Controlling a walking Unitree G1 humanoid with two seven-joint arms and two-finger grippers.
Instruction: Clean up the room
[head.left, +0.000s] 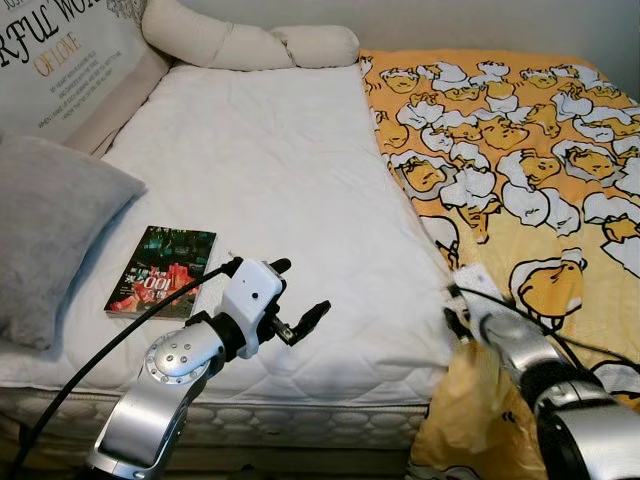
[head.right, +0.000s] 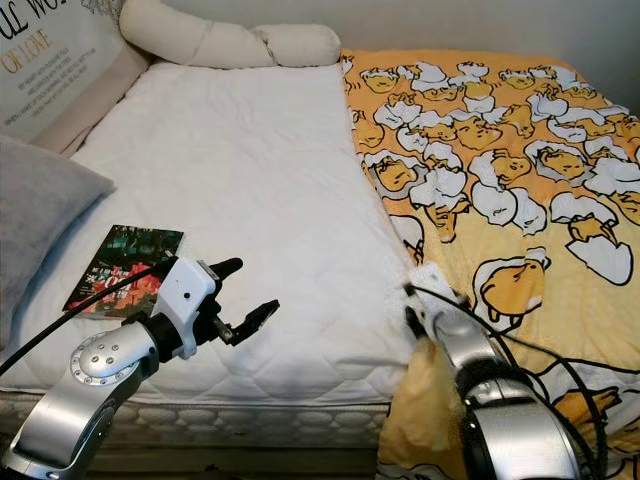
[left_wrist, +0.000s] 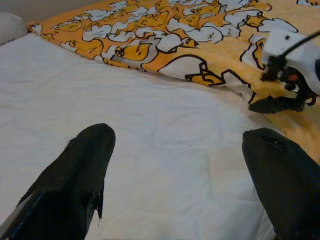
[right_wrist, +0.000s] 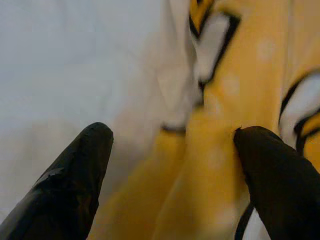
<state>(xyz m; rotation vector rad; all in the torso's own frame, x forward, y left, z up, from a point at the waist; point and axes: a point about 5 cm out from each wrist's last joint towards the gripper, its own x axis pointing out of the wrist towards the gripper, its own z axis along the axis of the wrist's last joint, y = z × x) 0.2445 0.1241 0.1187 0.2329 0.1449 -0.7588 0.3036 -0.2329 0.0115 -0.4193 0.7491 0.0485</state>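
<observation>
Seen: yellow duck-print blanket (head.right: 500, 200) covering the bed's right half, bare white mattress (head.right: 240, 190) leftward. Left gripper (head.right: 245, 293) hovering spread over the mattress's front edge, near a book (head.right: 125, 268). Right gripper (head.right: 415, 315) at the blanket's edge.

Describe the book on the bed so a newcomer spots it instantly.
Start at the white mattress and go to its near left corner, beside the grey pillow. The book lies flat there, the only dark thing on the sheet: a green-black cover with red artwork.
</observation>
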